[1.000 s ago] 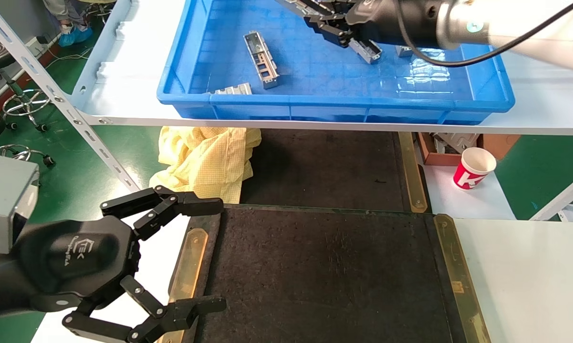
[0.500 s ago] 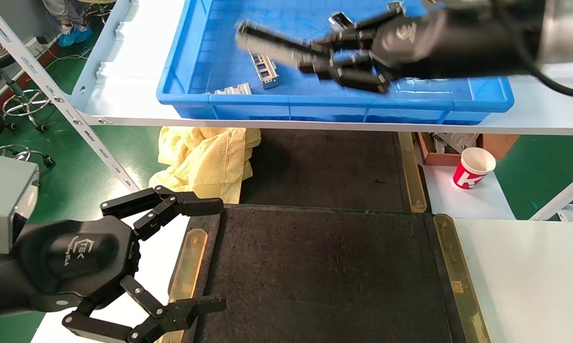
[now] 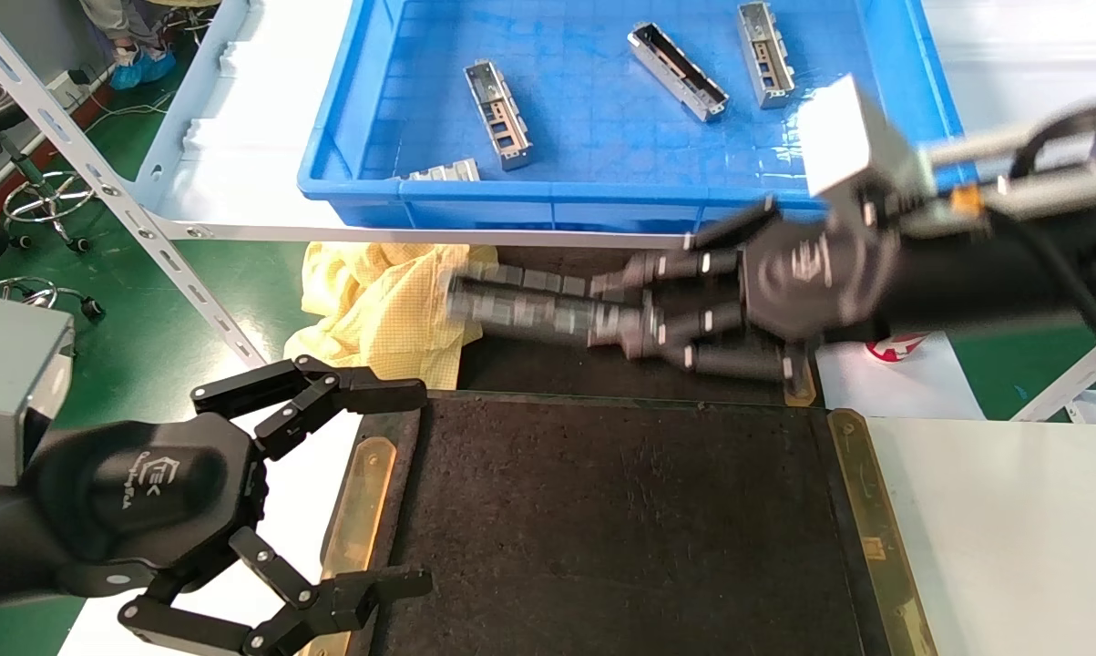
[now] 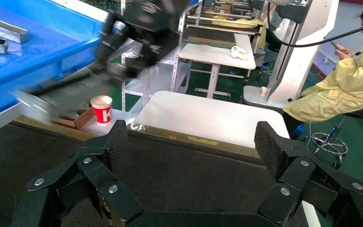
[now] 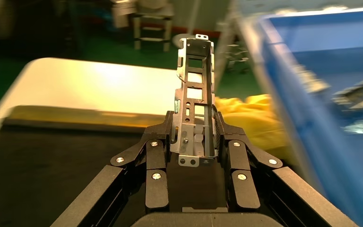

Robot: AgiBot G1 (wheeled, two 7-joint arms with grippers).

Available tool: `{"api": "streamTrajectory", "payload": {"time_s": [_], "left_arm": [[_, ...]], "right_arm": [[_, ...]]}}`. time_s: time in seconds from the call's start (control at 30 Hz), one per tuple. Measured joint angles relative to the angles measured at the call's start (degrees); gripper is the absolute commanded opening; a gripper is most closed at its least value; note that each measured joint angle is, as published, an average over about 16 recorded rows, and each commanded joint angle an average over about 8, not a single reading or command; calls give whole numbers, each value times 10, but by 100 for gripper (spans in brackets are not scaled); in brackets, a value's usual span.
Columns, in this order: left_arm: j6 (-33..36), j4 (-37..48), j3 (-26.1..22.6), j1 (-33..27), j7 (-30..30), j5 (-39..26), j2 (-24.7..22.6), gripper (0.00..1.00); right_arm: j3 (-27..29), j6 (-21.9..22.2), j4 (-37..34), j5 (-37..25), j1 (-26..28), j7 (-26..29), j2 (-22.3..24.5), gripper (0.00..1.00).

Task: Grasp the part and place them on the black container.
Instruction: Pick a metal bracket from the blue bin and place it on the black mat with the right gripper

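My right gripper [image 3: 616,314] is shut on a silver channel-shaped part [image 3: 511,305]. It hangs in front of the blue bin [image 3: 602,196], just beyond the far edge of the black container [image 3: 620,528]. In the right wrist view the part [image 5: 196,94] sticks out straight between the jaws of the right gripper [image 5: 194,125], over the black container [image 5: 52,156]. Several more parts [image 3: 498,115] lie in the bin. My left gripper [image 3: 420,487] is open and empty at the container's left edge. The left wrist view shows the left gripper [image 4: 191,142] above the dark surface [image 4: 170,175].
A yellow cloth [image 3: 393,301] lies under the shelf at the left. A red paper cup [image 3: 894,346] stands partly behind my right arm. A white table [image 3: 1012,528] adjoins the container on the right. A slanted metal shelf upright [image 3: 119,200] runs at the left.
My right gripper has lifted a part out of the blue bin and swung down and towards me, to below the shelf edge. The left arm has not moved.
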State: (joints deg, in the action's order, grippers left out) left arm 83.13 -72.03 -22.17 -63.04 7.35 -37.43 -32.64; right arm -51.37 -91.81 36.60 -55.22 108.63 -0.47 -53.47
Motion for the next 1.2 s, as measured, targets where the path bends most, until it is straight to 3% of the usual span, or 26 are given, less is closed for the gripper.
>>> {"api": "streamTrajectory", "payload": {"time_s": [0.17,0.37,0.77,1.2], "left_arm": [[0,0,0,0,0,0,0,100],[0,0,0,0,0,0,0,100],[0,0,0,0,0,0,0,100],[0,0,0,0,0,0,0,100]], "right_arm": [[-50,4,48,36,-25,6,14,0],[-100,8,36,52,-45,-27,-2,0],[-157,28,-102,26,-81,-152,-94,0],[-161,72,-255,22,-125,-256,-193,0]]}}
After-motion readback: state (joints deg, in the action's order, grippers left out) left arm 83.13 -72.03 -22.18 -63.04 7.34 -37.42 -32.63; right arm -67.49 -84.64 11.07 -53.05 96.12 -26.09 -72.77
